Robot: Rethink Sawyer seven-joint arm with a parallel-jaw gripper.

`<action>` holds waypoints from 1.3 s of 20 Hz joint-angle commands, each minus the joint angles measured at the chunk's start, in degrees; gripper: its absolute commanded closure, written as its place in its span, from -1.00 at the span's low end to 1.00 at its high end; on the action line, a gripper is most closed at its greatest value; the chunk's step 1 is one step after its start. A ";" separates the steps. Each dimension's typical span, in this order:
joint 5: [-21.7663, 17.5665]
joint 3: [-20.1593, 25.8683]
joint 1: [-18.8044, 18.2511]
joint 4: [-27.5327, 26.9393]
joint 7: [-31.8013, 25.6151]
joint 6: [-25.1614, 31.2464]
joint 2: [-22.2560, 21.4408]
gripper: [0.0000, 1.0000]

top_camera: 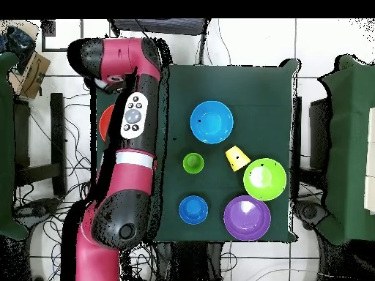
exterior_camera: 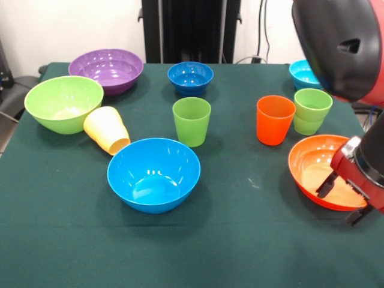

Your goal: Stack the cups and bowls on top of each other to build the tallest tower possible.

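Observation:
My gripper [exterior_camera: 342, 200] is open at the right edge, its fingers astride the near rim of the orange bowl [exterior_camera: 312, 165], one finger [exterior_camera: 327, 185] inside. In the overhead view the arm hides all but a sliver of the orange bowl [top_camera: 108, 121]. The bowls stand apart: blue [exterior_camera: 153, 174], lime green [exterior_camera: 63, 103], purple [exterior_camera: 105, 69], small dark blue [exterior_camera: 190, 77], turquoise [exterior_camera: 302, 73]. The green cup [exterior_camera: 192, 121], orange cup [exterior_camera: 275, 119] and light green cup [exterior_camera: 312, 111] stand upright. The yellow cup [exterior_camera: 107, 129] lies on its side. No tower is in view.
The dark green cloth [exterior_camera: 240, 240] covers the table. My arm [top_camera: 135, 117] lies along one side of the table in the overhead view, hiding the cups and bowls there. The blue bowl [top_camera: 212, 122], yellow cup [top_camera: 236, 157] and green cup [top_camera: 193, 162] show beside it.

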 commanded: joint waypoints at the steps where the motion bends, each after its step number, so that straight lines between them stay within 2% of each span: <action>1: -2.29 3.64 1.42 4.00 0.22 1.03 -3.08 -1.00; 13: -3.08 10.52 5.73 13.16 0.86 -3.72 -4.56 -1.00; 26: -4.32 15.98 6.88 19.54 -1.09 -8.78 -5.51 -1.00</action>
